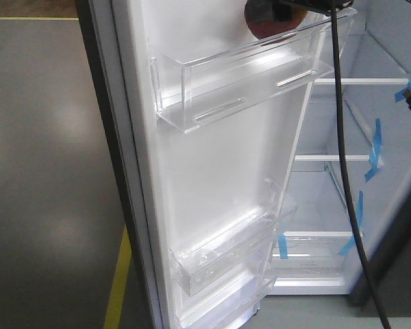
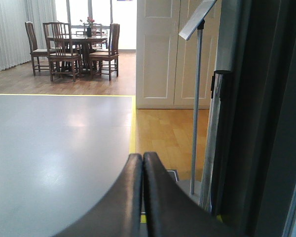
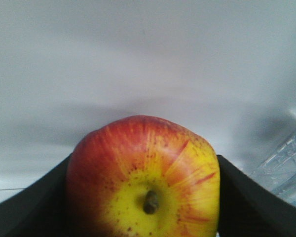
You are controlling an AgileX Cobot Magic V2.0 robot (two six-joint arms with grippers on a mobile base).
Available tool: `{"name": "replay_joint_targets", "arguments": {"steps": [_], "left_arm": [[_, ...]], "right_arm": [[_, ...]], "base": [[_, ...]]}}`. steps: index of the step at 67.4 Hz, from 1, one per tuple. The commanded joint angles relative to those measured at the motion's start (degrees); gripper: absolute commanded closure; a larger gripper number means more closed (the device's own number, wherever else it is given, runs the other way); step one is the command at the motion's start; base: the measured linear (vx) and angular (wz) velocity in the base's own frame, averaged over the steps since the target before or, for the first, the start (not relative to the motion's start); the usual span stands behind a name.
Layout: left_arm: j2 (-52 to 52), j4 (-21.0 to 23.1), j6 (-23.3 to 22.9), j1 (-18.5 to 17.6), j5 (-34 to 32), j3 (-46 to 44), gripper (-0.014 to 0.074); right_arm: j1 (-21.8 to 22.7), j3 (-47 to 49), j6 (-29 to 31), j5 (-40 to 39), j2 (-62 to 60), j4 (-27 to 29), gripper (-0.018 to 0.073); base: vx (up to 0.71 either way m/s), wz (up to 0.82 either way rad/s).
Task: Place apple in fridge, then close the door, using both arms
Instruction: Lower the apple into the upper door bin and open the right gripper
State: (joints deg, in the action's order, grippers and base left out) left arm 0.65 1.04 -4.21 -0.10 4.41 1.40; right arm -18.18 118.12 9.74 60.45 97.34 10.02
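The apple (image 3: 143, 177), red with a yellow patch round its stem, sits between the black fingers (image 3: 237, 197) of my right gripper (image 3: 144, 160), which is shut on it. In the front view the apple (image 1: 262, 29) shows at the very top, partly covered by the black gripper, just above the upper clear bin (image 1: 240, 82) of the door (image 1: 219, 164). The door stands open with its white inside facing me. The fridge (image 1: 318, 158) is open at the right, showing glass shelves and blue tape (image 1: 375, 147). My left gripper (image 2: 142, 158) is shut on nothing, beside a dark grey upright surface (image 2: 271, 123).
A black cable (image 1: 342, 157) hangs down in front of the fridge opening. Lower clear bins (image 1: 226, 257) jut from the door. In the left wrist view there are a grey floor with a yellow line (image 2: 132, 123), a metal sign stand (image 2: 196, 98), and a distant dining table with chairs (image 2: 74, 49).
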Motion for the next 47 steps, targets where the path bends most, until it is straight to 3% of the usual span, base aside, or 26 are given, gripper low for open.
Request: {"name": "replay_joint_targets", "arguments": {"steps": [1,18,47], "left_arm": [[0.9,0.5,-0.1,0.2,-4.4,1.6,0.0601],[0.9,0.5,-0.1,0.2,-4.4,1.6,0.0601],[0.9,0.5,-0.1,0.2,-4.4,1.6,0.0601]], "right_arm": [[0.4,1.8,0.3,-3.7,-2.3,0.5,0.0083],[0.4,1.8,0.1,-2.8,-2.3,0.3,-0.0023],[0.4,1.8,-1.3,0.3,-6.0,-0.2,-0.0026]], "base": [[0.0,0.0],[0.0,0.0],[0.0,0.0]]}}
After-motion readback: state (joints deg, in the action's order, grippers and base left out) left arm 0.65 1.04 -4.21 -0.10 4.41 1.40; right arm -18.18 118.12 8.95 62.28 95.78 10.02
